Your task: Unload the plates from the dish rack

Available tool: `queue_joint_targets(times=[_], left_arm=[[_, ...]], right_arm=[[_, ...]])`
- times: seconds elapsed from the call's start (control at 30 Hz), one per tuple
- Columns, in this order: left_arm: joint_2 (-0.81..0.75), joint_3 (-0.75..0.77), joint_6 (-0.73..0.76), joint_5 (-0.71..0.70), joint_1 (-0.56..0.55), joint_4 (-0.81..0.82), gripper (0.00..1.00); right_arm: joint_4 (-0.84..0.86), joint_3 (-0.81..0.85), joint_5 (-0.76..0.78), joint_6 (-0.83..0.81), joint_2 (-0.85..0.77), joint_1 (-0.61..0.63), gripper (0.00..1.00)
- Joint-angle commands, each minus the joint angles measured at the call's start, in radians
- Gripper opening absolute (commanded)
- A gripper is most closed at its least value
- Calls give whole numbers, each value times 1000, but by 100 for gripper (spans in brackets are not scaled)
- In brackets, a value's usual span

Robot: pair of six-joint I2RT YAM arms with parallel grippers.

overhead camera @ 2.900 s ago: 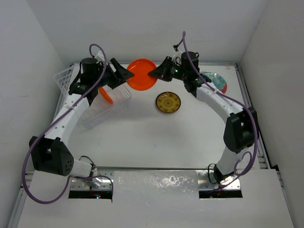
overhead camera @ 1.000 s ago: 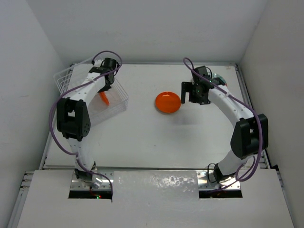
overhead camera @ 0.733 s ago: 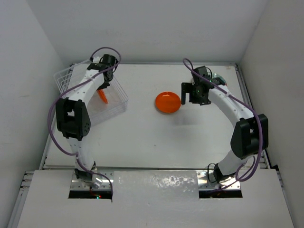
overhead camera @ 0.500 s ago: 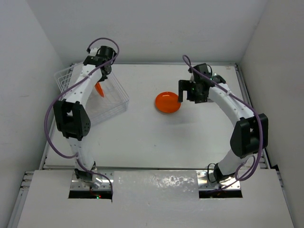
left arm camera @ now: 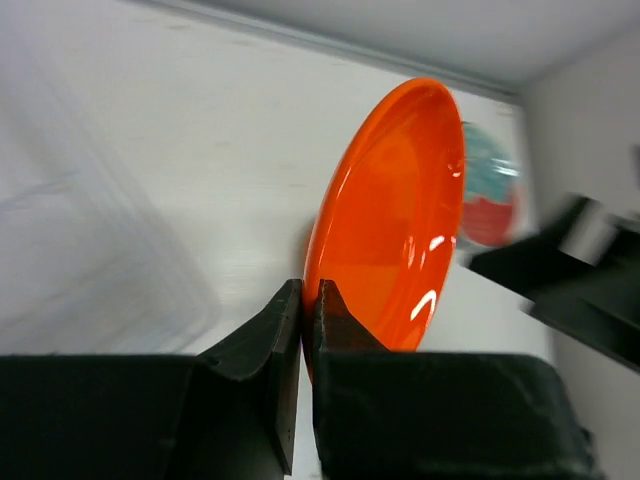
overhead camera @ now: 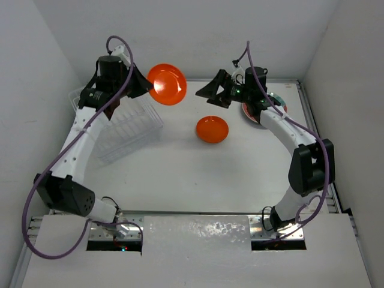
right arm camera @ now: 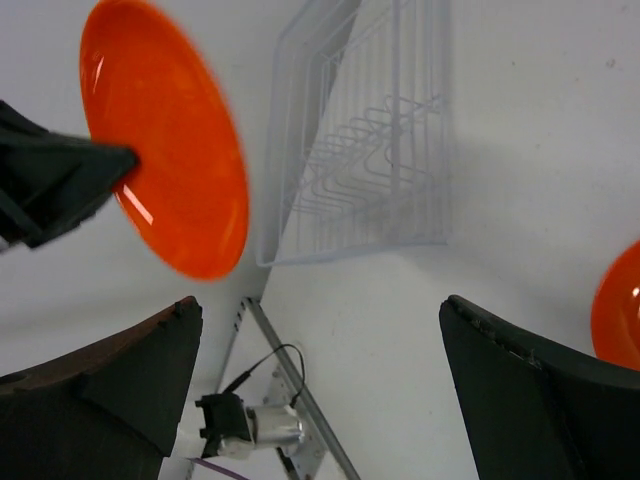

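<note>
White table [overhead camera: 180, 174], plain grey walls [overhead camera: 240, 36], orange plate [overhead camera: 212, 129] lying flat mid-table

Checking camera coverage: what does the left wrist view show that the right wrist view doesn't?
Only the left wrist view: the teal plate beyond the held one. Only the right wrist view: a second orange plate at the frame edge. Both: the held orange plate pinched at its rim by the left fingers, the dish rack, and the spread right fingers.

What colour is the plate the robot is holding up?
Plain bright orange plate, best seen in the left wrist view.
</note>
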Motion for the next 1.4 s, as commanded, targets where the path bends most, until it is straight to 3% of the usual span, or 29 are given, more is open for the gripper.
queue_joint_targets(times=[0.0,0.07,0.23,0.33,0.37,0.4,0.43,0.47,0.5,0.57,0.6,0.63,0.73,0.77,0.83,0.97,1.23,1.27,1.3,1.33,1.37], left_arm=[[-48,-172,-176,430,-8,365,0],[-56,-241,-258,504,-8,533,0],[-33,-268,-280,529,-10,532,0],[-29,-295,-290,537,-10,554,0],[-30,-305,-301,541,-10,567,0],[-26,-331,-330,563,-10,616,1],[-25,-341,-344,572,-10,633,9],[-17,-355,-359,577,-10,642,14],[-13,-357,-359,577,-11,645,31],[0,-346,-344,549,-11,635,54],[4,-331,-326,520,-11,571,89],[10,-303,-295,474,-11,500,100],[56,-114,-154,121,-11,103,100],[69,-40,-114,-55,-11,-31,100],[35,-18,-74,-168,-11,-77,100],[-45,-39,-5,-198,-10,-99,100],[-123,-55,55,-287,3,-157,100],[-126,-64,56,-287,9,-159,100],[-134,-76,58,-290,10,-160,100],[-135,-84,59,-290,16,-160,100],[-141,-93,64,-293,21,-162,100]], right_arm=[[127,52,-23,84,29,2,99],[118,53,-6,62,44,2,98],[196,40,-18,99,44,4,92],[202,41,-29,96,44,4,59],[205,35,-33,96,46,4,22],[208,29,-32,101,44,2,4],[207,12,-30,101,41,2,0],[219,4,-36,104,41,2,0],[222,0,-36,104,38,1,0],[218,-28,-33,101,30,-6,0],[205,-40,-10,82,23,-27,0],[176,-66,22,58,10,-42,0],[-155,-111,281,-59,-43,-122,0],[-184,-126,341,-91,-52,-140,0],[-200,-160,396,-114,-45,-188,0],[-223,-135,407,-218,53,-213,2],[-220,-119,330,-278,156,-185,12],[-252,-100,330,-289,174,-168,19],[-272,-92,332,-301,184,-161,38],[-289,-88,340,-315,185,-156,71],[-295,-91,332,-327,178,-154,91]])
